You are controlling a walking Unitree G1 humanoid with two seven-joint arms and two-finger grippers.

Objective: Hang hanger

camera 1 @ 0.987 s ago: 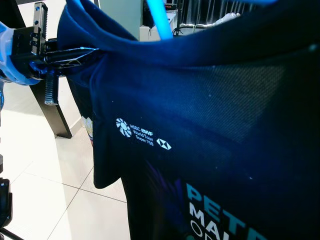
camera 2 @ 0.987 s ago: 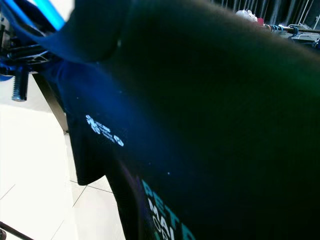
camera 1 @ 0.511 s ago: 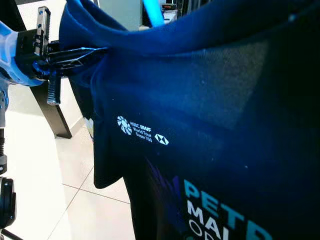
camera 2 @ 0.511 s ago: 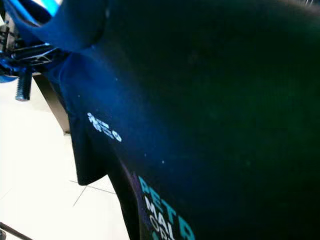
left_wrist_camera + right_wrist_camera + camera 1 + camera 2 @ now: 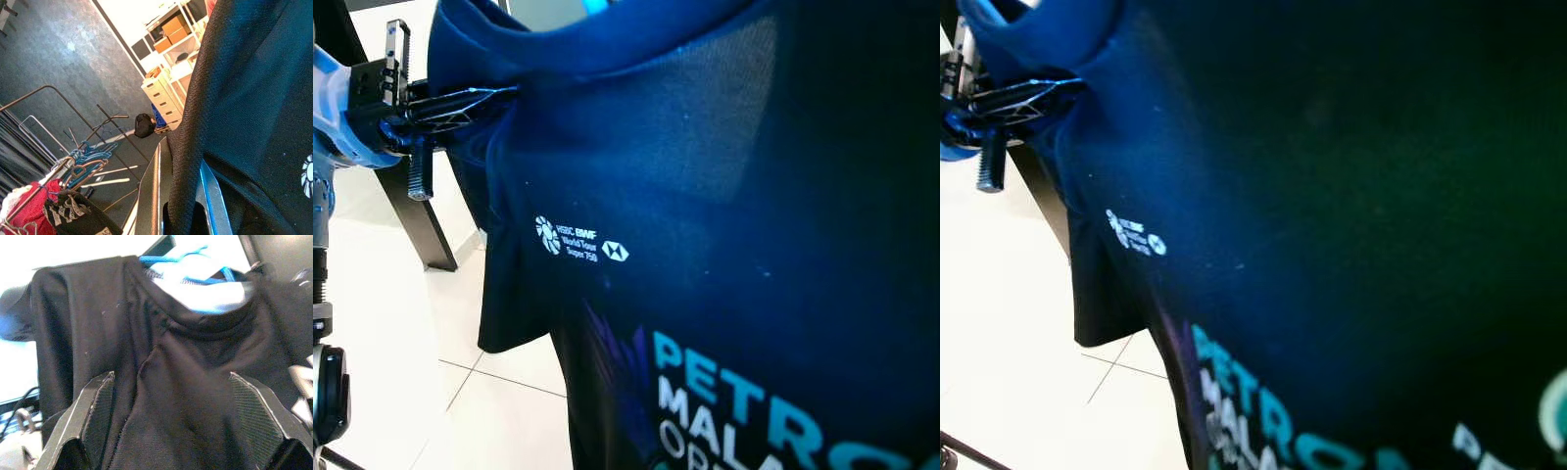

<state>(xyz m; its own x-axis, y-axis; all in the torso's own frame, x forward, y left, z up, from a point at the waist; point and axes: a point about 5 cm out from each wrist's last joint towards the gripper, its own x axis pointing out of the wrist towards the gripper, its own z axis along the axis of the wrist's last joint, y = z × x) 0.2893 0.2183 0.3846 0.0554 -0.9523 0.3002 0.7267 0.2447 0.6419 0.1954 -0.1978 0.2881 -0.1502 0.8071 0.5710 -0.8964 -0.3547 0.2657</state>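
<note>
Pinching the dark shirt at its shoulder, my left gripper is clamped; my right gripper stands wide apart against the fabric.

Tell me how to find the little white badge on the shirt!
The dark blue shirt hangs close in front of the robot. The small white badge sits on its chest, below where the left gripper pinches the shoulder. It is far smaller than the big turquoise letters underneath.
</note>
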